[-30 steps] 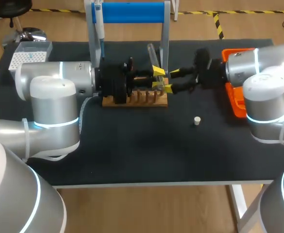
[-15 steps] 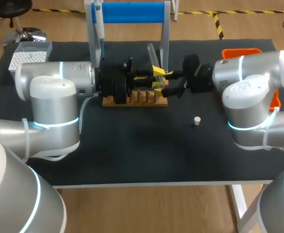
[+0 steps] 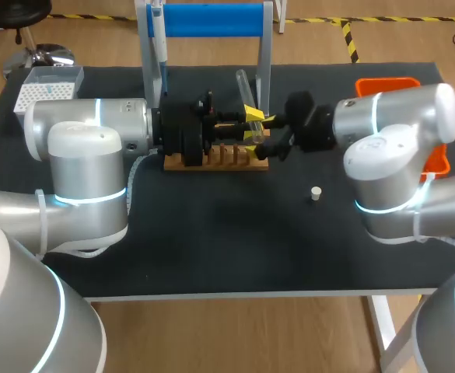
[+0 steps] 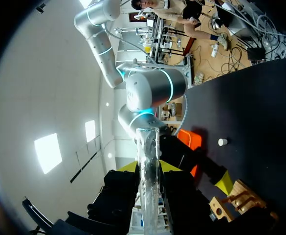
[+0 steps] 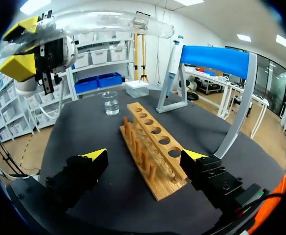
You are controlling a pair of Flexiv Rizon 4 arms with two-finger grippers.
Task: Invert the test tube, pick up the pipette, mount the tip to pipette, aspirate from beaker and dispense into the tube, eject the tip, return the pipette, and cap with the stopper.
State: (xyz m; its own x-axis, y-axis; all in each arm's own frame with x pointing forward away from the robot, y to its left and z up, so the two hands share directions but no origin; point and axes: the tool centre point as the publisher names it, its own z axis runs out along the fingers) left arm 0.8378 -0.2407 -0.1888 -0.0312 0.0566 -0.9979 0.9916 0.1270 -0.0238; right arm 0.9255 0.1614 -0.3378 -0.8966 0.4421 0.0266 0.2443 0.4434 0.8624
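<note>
My left gripper [image 3: 251, 125] is shut on a clear test tube [image 3: 245, 87] above the wooden rack [image 3: 215, 160]. The tube [image 4: 147, 181] stands between its yellow tips in the left wrist view. My right gripper [image 3: 267, 132] is open right beside the left one's tips, touching nothing. In the right wrist view the tube [image 5: 108, 22] lies sideways in the left gripper [image 5: 30, 49], above and ahead of my open right gripper [image 5: 144, 156], over the rack [image 5: 152, 147]. A white stopper [image 3: 316, 193] lies on the mat. The pipette [image 3: 159, 39] hangs on the blue stand [image 3: 211, 19]. The beaker [image 5: 110, 103] stands past the rack.
An orange tray [image 3: 435, 159] sits at the right edge behind my right arm. A white tip box [image 3: 47, 87] stands at the back left corner. The black mat [image 3: 235, 233] in front of the rack holds only the stopper.
My right arm has swung left, bringing its open gripper up to the left gripper and the tube. The left arm and the tube have stayed still.
</note>
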